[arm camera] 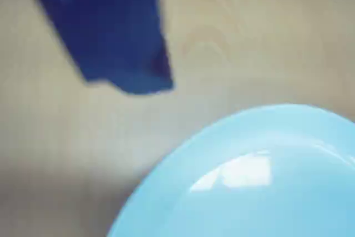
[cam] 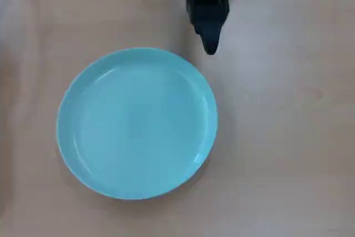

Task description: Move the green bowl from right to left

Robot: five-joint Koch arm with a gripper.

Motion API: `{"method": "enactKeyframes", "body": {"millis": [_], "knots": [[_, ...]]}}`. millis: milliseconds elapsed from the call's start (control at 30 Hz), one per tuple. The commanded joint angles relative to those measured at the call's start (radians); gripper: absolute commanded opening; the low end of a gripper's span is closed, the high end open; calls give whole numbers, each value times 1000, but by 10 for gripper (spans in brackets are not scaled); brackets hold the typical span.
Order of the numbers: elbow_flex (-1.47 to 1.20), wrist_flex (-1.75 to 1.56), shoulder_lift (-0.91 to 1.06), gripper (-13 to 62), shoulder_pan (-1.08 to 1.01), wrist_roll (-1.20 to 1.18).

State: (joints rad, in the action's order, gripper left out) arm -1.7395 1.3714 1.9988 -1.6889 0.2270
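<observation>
Pale wooden worktop (cam: 288, 137): gripper (cam: 210, 48), finger state indiscernible, hangs beside the green bowl (cam: 137, 123), whose glossy rim may slip.

We see the green bowl (cam: 137, 123) as smooth and glossy, catching highlights; the tabletop (cam: 288, 137) looks like matt pale wood; the gripper (cam: 210, 45) seems matt black plastic.

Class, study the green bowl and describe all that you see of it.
The green bowl is a wide, shallow, round dish, glossy pale turquoise-green, plain, with a raised rim. It looks empty and sits upright and flat on the wooden table, left of centre in the overhead view. Nothing else touches it; the black gripper hangs just beyond its upper right rim.
</observation>
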Motion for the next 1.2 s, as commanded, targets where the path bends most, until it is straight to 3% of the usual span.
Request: {"method": "enactKeyframes", "body": {"millis": [0,767,1167], "knots": [[-149,-150,64,584,198,-91],[-143,-97,132,584,176,-183],[15,221,126,583,-160,-222]]}}
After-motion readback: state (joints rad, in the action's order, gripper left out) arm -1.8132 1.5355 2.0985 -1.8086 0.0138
